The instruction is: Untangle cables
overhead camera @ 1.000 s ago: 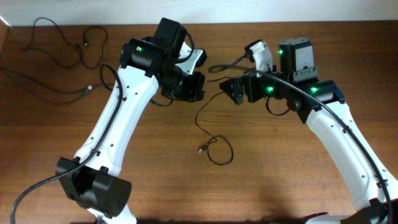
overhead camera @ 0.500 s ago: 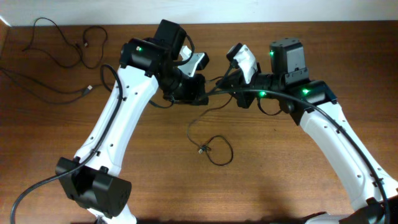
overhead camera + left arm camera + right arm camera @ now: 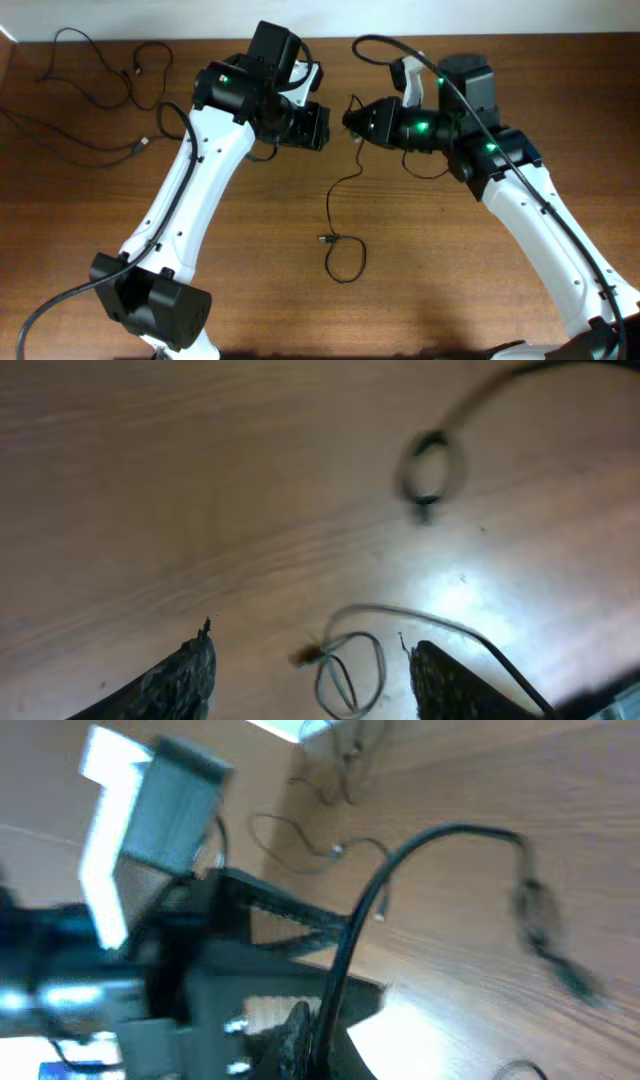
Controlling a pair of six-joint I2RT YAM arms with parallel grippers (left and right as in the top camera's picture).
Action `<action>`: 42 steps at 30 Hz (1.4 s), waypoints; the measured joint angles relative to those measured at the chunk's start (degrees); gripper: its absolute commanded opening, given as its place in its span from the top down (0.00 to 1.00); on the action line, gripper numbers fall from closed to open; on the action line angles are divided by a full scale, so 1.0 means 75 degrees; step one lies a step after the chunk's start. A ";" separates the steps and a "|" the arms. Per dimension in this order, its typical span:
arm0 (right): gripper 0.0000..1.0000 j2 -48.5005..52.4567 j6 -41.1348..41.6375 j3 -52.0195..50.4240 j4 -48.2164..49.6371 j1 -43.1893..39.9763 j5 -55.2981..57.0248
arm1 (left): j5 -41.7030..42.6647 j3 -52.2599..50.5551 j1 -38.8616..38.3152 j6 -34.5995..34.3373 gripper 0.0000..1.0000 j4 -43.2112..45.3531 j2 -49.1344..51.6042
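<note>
Right gripper [image 3: 310, 1030] is pinching one thin black cable [image 3: 331, 205] up around 12 o'clock. The cable drops toward the middle of the table [image 3: 450, 260] and ends in a loop with its plug lying flat. Left gripper [image 3: 310, 645] sits just beside it at 9 o'clock, fingers spread wide, holding nothing. More loose cables [image 3: 100, 75] are sprawled at 10 o'clock.

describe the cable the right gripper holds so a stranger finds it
Start at the middle of the table. One thin black cable drops from the right gripper to a small loop with a plug on the wood. The other cables lie loose in the far left corner, held by nothing.
</note>
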 measured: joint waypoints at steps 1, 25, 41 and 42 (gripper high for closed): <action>0.96 0.0003 0.0189 0.0000 0.0143 -0.0012 -0.0114 | -0.0149 0.0000 0.0000 -0.0160 0.32 0.0035 0.0000; 0.96 0.0003 0.2212 0.0000 0.1609 -0.0140 -0.0778 | 0.0769 0.0000 0.0122 -0.0428 0.34 0.1172 0.0003; 0.95 0.0003 0.1580 0.0035 -0.1903 -0.2087 0.3722 | 0.1309 -0.0458 -0.0431 0.1807 0.00 0.0367 -0.0143; 0.95 0.0003 0.1501 0.0044 -0.2130 -0.2075 0.3791 | 0.1309 -0.0597 -0.0495 0.1807 0.01 0.0519 -0.0140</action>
